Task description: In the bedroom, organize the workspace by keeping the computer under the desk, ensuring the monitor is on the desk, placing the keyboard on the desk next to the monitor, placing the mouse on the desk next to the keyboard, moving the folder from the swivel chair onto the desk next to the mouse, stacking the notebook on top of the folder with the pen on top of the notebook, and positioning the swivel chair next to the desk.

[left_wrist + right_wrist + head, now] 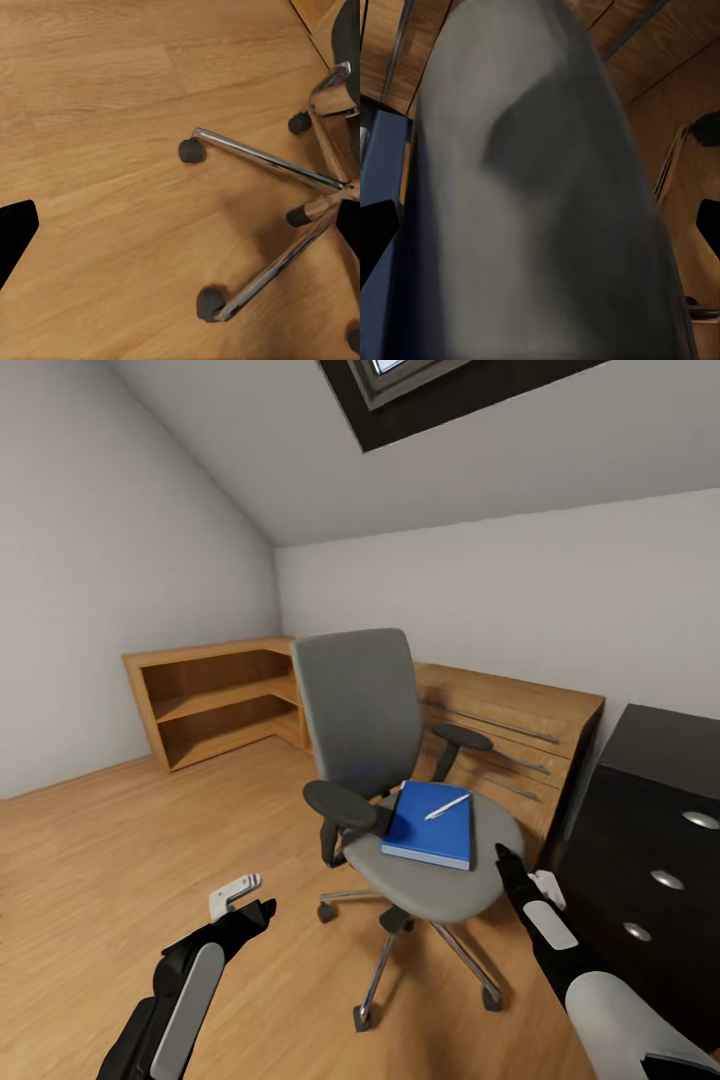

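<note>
On the swivel chair [420, 860]'s grey cushion, flat blue folder [430, 826], thin white pen [446, 806]; pincer states unclear.

No readable text, label, brand, number or sign anywhere. Folder [430, 825] cover plain blue, unmarked. Drawer unit [650, 840] fronts blank, round pulls only.

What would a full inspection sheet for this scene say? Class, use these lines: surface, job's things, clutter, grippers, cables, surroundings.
Surface: wooden floor; desk top not in sight.
Job's things: swivel chair stands on the floor; blue folder lies on its seat, pen on top.
Clutter: nothing seen.
Grippers: left gripper low over the floor, holding nothing; right gripper at the seat's edge, open or shut unclear.
Cables: nothing seen.
Surroundings: wooden shelf unit, wooden drawer cabinet, black drawer unit, sloped ceiling.
</note>
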`<state>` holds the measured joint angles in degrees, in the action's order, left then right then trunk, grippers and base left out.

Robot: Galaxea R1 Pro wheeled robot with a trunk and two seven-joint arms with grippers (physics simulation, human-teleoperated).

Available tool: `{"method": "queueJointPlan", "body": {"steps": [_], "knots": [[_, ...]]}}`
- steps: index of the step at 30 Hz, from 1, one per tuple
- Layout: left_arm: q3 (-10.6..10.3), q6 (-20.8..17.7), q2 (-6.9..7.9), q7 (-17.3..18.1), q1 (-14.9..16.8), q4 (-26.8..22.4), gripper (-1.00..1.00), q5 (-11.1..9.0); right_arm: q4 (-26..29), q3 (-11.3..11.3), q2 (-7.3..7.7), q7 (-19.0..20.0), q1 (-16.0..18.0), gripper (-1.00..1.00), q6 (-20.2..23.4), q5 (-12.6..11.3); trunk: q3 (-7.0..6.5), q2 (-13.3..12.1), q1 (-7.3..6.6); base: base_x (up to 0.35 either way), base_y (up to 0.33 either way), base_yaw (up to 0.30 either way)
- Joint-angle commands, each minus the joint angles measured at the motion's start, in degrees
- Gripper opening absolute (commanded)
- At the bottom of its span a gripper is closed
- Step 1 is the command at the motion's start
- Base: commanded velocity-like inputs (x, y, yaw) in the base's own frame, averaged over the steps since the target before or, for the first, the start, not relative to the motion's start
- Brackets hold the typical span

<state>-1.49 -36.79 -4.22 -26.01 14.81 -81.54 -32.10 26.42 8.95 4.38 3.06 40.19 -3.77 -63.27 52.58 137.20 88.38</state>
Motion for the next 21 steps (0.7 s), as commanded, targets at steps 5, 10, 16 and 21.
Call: {"method": "queueJointPlan", "body": {"steps": [5, 10, 16, 21], "knots": [[-0.1, 0.0, 0.00, -0.6, 0.0, 0.0, 1.00, -0.6, 0.0, -0.1, 0.01, 0.5, 0.1, 1.00, -0.1, -0.7, 0.05, 0.0, 0.00, 0.031, 0.000, 0.015], [-0.1, 0.1, 0.00, -0.5, 0.0, 0.1, 1.00, -0.6, 0.0, -0.1, -0.11, 0.5, 0.1, 1.00, -0.1, -0.7, 0.05, 0.0, 0.00, 0.003, 0.000, 0.001], [-0.1, 0.1, 0.00, -0.5, 0.0, 0.3, 1.00, -0.5, 0.0, -0.2, -0.08, 0.6, 0.1, 1.00, -0.1, -0.7, 0.05, 0.0, 0.00, 0.000, 0.000, 0.000], [-0.1, 0.1, 0.00, -0.5, 0.0, 0.3, 1.00, -0.5, -0.1, -0.2, -0.07, 0.6, 0.1, 1.00, -0.1, -0.6, 0.05, 0.0, 0.00, -0.055, 0.000, 0.000]]}}
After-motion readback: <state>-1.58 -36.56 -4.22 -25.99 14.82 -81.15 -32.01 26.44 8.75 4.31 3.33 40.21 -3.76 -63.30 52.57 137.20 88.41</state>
